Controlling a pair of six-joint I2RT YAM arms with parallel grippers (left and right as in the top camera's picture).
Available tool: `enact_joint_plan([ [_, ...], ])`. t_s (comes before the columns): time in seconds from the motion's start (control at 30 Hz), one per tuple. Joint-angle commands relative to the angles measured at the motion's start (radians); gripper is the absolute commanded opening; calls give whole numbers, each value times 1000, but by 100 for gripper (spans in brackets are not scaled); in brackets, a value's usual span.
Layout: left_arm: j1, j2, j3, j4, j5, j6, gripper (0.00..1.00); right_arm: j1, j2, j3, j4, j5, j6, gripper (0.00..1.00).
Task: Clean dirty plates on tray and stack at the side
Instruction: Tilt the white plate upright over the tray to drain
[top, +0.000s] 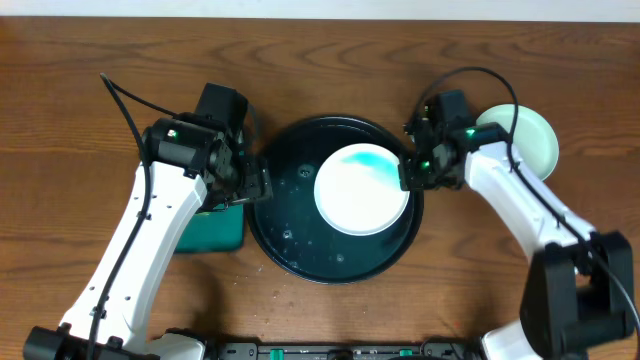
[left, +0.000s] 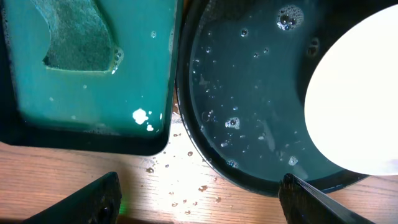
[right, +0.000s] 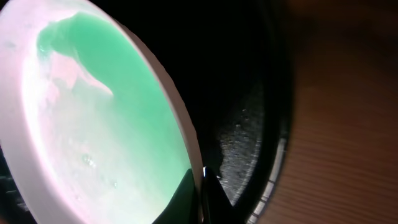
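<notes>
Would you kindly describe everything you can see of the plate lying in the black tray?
The plate is small, round, white and glossy, with a green smear over its upper part. It is in the right half of the wet black tray, and the right gripper is shut on its right rim.

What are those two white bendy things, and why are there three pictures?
They are two robot arms at a wooden table. One picture looks down from above; the other two come from small cameras on each wrist. A round black tray, wet and bubbly, holds a white plate smeared green. The right end effector pinches that plate's rim. The left end effector is open and empty, by a green tray with a sponge in it. A pale mint plate sits on the table beside the right arm.
</notes>
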Motion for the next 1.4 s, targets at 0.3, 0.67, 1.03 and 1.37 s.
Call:
enact_joint_plan([
  [0.3, -3, -13, -6, 0, 2, 6, 82, 166, -199, 1, 14, 500, -84, 1],
  [0.67, -3, -13, -7, 1, 1, 18, 82, 367, -277, 1, 49, 908, -272, 1],
  [1.03, -3, -13, -7, 1, 1, 18, 82, 642, -277, 1, 97, 1368, -547, 1],
  [1.37, -3, -13, -7, 1, 1, 18, 82, 806, -277, 1, 129, 1658, -761, 1],
])
